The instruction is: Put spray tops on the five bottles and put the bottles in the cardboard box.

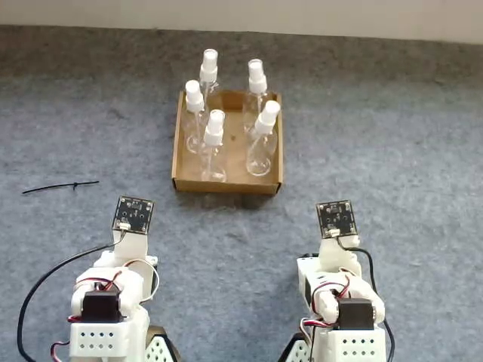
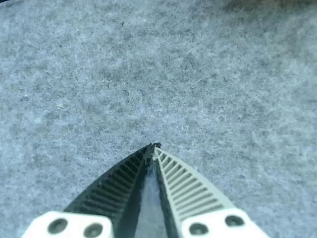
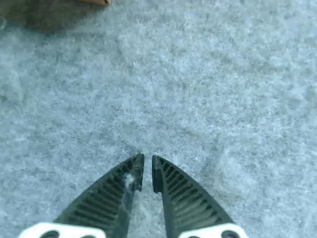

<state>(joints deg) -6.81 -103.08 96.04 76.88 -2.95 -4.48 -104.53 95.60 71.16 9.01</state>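
Note:
Several clear bottles, each with a white spray top, stand upright inside the cardboard box (image 1: 226,185) at the middle of the table; one of them (image 1: 214,147) is near the box's front and another (image 1: 208,72) at its back. Both arms rest folded near the table's front edge, well short of the box. In the high view the left arm (image 1: 124,253) sits front left and the right arm (image 1: 338,253) front right. My left gripper (image 2: 153,147) is shut over bare grey felt with nothing in it. My right gripper (image 3: 147,162) is shut and also holds nothing.
Grey felt covers the table. A thin black cable tie (image 1: 60,186) lies at the left, level with the box's front. A corner of the cardboard box (image 3: 94,2) shows in the right wrist view. Black cables trail from the camera boards on both wrists.

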